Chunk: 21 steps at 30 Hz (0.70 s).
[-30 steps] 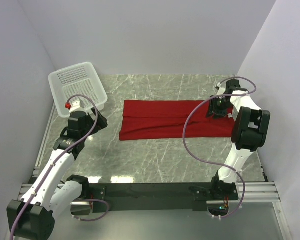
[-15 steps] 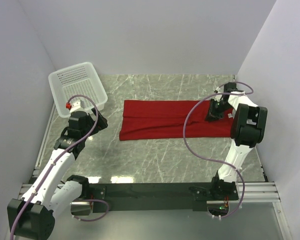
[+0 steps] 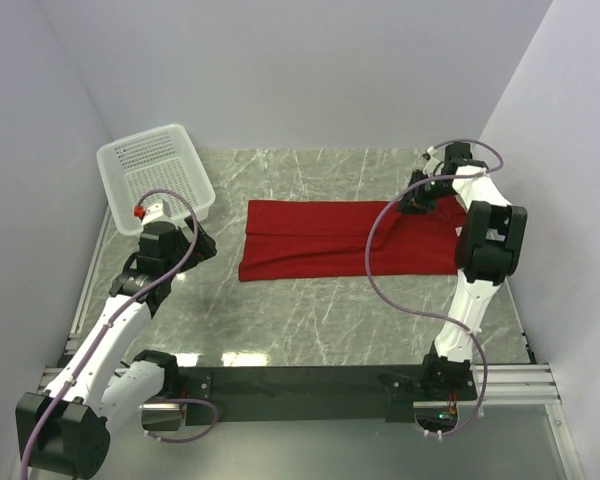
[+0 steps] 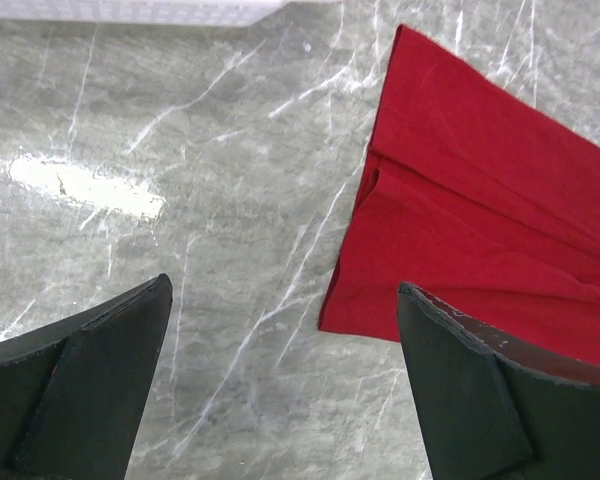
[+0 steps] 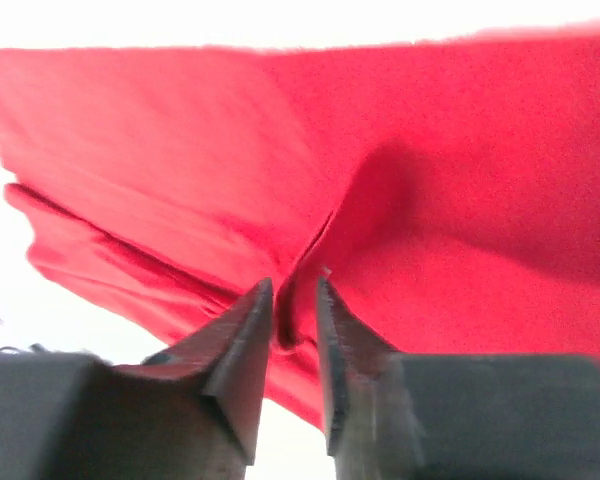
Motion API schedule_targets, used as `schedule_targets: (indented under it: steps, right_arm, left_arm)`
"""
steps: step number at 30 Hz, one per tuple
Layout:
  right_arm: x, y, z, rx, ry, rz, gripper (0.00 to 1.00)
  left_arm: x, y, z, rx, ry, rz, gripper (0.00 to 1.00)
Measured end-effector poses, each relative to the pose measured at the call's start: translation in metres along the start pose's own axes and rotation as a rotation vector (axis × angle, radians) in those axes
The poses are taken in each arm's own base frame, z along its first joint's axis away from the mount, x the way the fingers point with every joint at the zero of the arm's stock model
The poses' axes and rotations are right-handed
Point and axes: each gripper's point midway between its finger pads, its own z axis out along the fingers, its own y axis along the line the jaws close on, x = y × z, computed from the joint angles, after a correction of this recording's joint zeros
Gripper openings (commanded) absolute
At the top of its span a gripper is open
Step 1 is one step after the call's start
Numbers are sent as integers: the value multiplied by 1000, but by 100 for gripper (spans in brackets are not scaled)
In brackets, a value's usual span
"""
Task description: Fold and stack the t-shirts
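On the desk (image 3: 310,320), the red t-shirt (image 3: 330,240) lay at centre. The right gripper (image 5: 294,300) jaws pinched a fold at its right end. The left gripper (image 4: 280,390) jaws stood wide apart, holding nothing.

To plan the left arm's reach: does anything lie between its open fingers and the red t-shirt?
Nothing visible does. Only bare table lies between the left fingers and the t-shirt's near corner. The basket sits on the other side, off that path.
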Motion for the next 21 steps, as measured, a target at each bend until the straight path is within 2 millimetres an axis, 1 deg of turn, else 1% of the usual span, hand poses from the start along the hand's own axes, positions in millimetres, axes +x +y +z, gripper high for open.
schedule_targets:
  steps: [2,3,6,8,11,14,16,17,20,21]
  right_arm:
    - [-13,11,10,-58,-7,7,47]
    - [-18,14,15,-83,-10,7,51]
    - [-23,22,25,-145,-1,15,53]
    - [-21,26,26,-171,6,24,53]
    - [-26,29,20,-200,-13,9,53]
    - [-28,29,4,-210,-32,-69,53]
    - [-27,34,-13,-216,-52,-172,52]
    - [-26,37,-23,-219,-69,-233,52]
    - [-14,53,-57,-217,-107,-382,52]
    - [-10,58,-65,-216,-114,-415,52]
  left_arm:
    - [3,0,2,-3,13,1,99]
    - [4,1,3,-3,20,2,99]
    - [7,0,4,-2,32,1,99]
    - [7,0,4,1,33,1,99]
    - [8,-4,3,21,42,0,99]
    - [10,-11,3,59,54,1,96]
    - [13,-17,6,91,73,8,90]
    - [16,-19,10,98,93,14,85]
    - [29,-25,28,114,175,39,79]
    - [34,-26,34,118,204,46,79]
